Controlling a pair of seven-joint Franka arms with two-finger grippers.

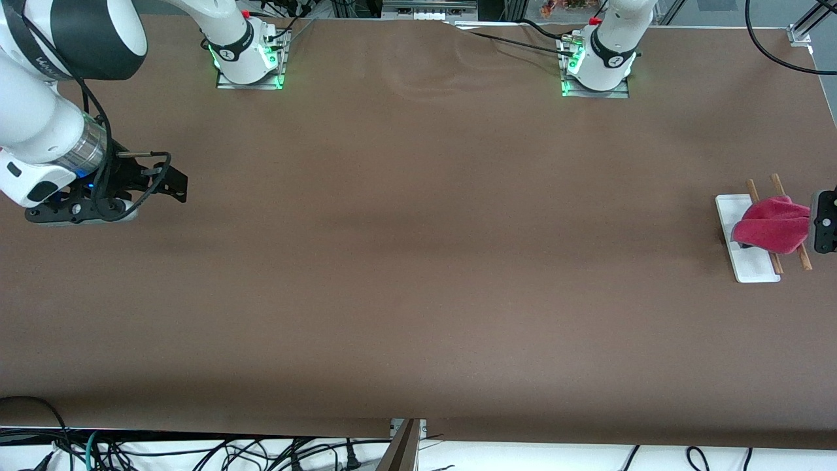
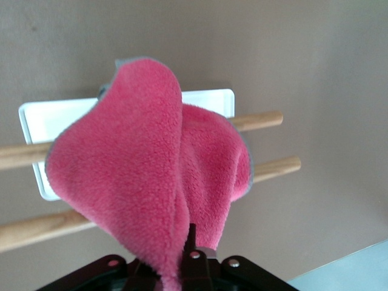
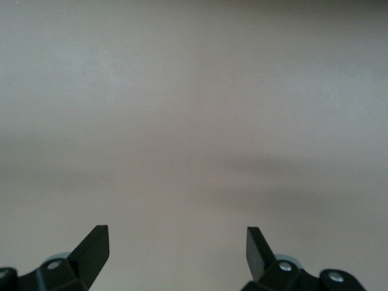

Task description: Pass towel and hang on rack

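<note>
The pink-red towel (image 1: 771, 226) hangs bunched over the two wooden rods of the rack (image 1: 749, 265) at the left arm's end of the table. My left gripper (image 1: 811, 226) is shut on one end of the towel, just above the rods. In the left wrist view the towel (image 2: 151, 170) drapes from my left gripper (image 2: 188, 245) across both rods (image 2: 267, 121) and covers much of the rack's white base (image 2: 209, 100). My right gripper (image 1: 178, 186) is open and empty, high over bare table at the right arm's end, and also shows in its wrist view (image 3: 177, 242).
Brown table cloth (image 1: 418, 261) covers the whole table. The arm bases (image 1: 248, 59) stand along the edge farthest from the front camera. Cables (image 1: 196, 451) hang below the nearest edge.
</note>
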